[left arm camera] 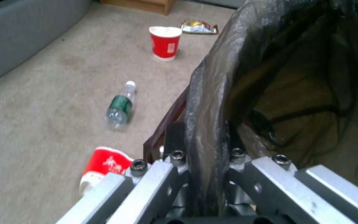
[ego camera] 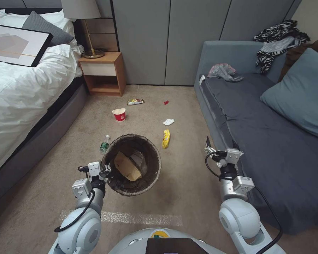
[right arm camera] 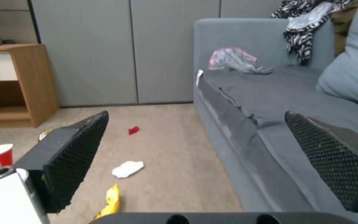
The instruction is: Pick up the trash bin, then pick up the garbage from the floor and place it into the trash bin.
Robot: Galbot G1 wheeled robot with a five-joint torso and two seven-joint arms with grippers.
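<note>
The trash bin [ego camera: 132,164], lined with a dark plastic bag, is in front of me with my left gripper [ego camera: 106,171] shut on its near-left rim [left arm camera: 204,130]. A tan paper piece [ego camera: 127,165] lies inside it. Garbage lies on the carpet beyond: a green-labelled bottle [ego camera: 105,143] [left arm camera: 120,107], an upright red cup [ego camera: 119,114] [left arm camera: 165,42], a yellow wrapper [ego camera: 166,138] [right arm camera: 112,200], a white tissue [ego camera: 169,122] [right arm camera: 127,169] and a shiny snack wrapper [ego camera: 135,102]. A second red cup [left arm camera: 104,165] lies on its side beside the bin. My right gripper [ego camera: 210,148] [right arm camera: 196,116] hangs open and empty by the sofa's edge.
A bed [ego camera: 21,95] runs along the left and a grey sofa [ego camera: 258,134] along the right. A wooden nightstand [ego camera: 102,72] with a lamp stands at the back wall. A small red scrap [ego camera: 166,102] lies on the carpet.
</note>
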